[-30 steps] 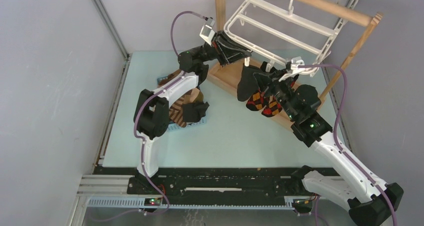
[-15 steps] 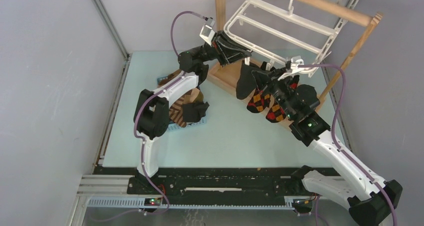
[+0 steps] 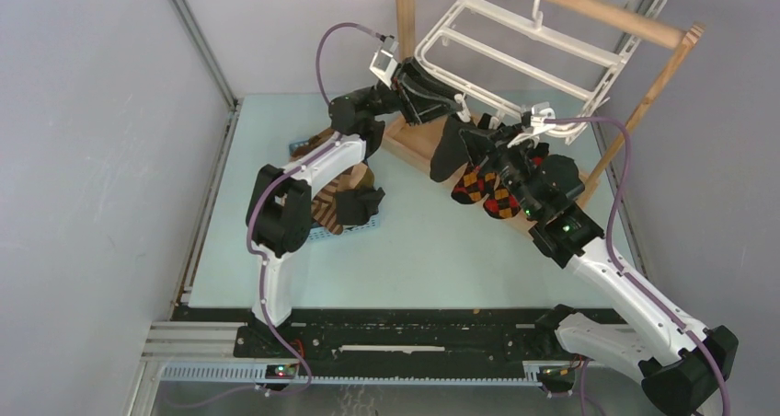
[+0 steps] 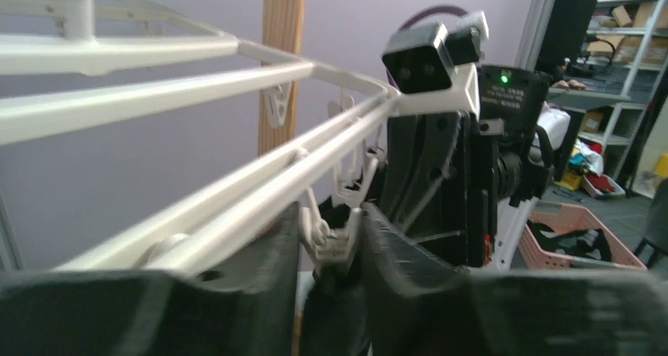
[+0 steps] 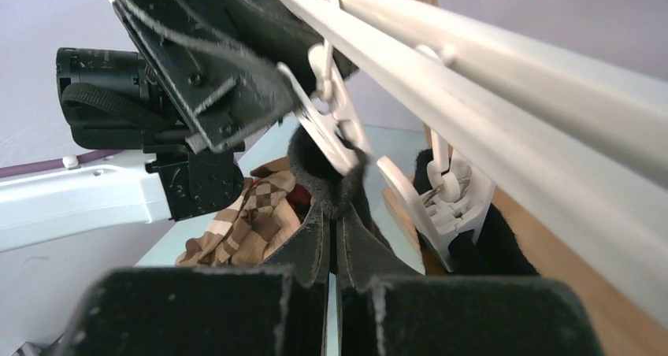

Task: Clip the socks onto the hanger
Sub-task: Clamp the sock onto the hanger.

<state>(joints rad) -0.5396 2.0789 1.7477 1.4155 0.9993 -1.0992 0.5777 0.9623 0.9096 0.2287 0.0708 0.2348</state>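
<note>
My right hand (image 5: pixel 332 246) is clenched on a sock (image 5: pixel 319 175) whose top stands just above it at the hanger's (image 5: pixel 488 72) clip (image 5: pixel 335 131), which my left hand (image 4: pixel 329 238) straddles, squeezing or not I cannot tell.

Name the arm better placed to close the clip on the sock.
Left. The left tool straddles the clip, so easing open should let it bite. The right tool is shut on the black sock, holding its edge up in that clip, and probably should not move yet.
</note>
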